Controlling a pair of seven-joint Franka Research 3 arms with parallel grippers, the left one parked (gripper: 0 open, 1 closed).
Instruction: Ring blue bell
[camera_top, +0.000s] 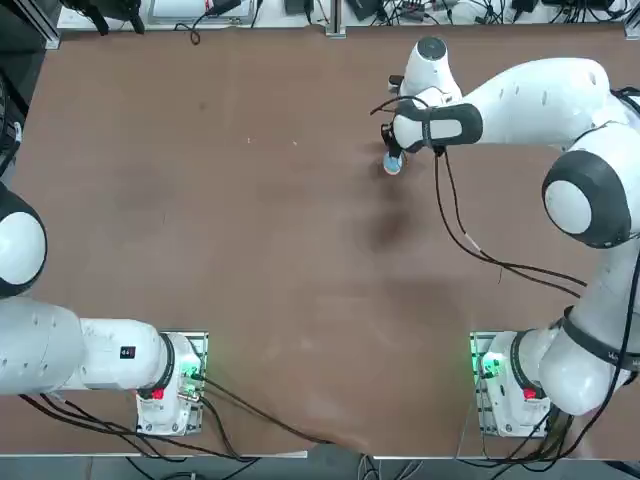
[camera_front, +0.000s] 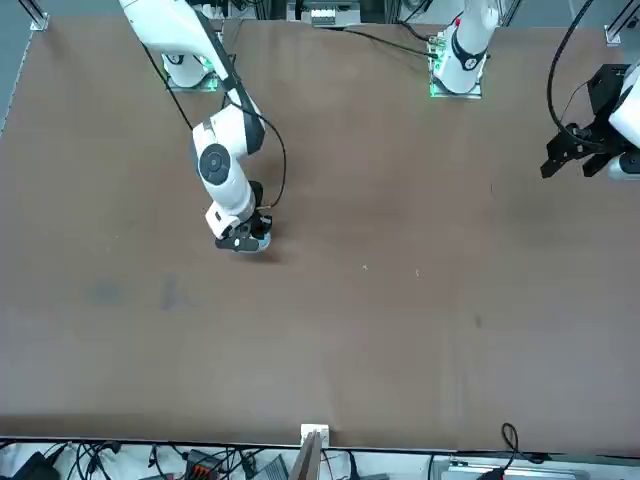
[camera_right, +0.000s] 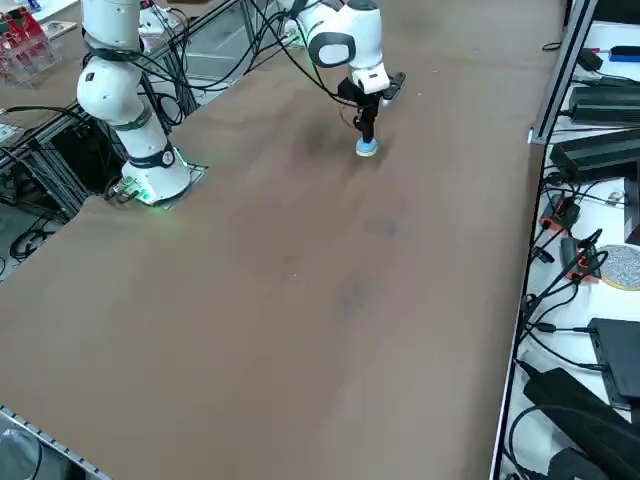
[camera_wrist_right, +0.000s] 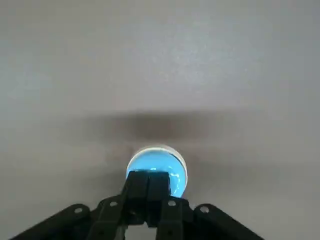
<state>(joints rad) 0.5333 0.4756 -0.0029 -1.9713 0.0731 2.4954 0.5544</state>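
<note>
The blue bell (camera_wrist_right: 156, 164) is a small light-blue dome on the brown table, far from the arms' bases in the right half of the top view (camera_top: 392, 166). My right gripper (camera_wrist_right: 148, 178) is shut, its two fingers pressed together with nothing between them, and its tips are right over the bell's top; whether they touch it I cannot tell. The right side view shows the bell (camera_right: 367, 148) directly under the downward-pointing gripper (camera_right: 366, 135). In the front view the bell (camera_front: 256, 243) peeks out beside the gripper (camera_front: 240, 240).
The brown table (camera_top: 250, 250) stretches wide around the bell. Cables and equipment (camera_right: 590, 250) line the table's edge in the right side view. My right arm's base (camera_top: 505, 385) stands at the near edge.
</note>
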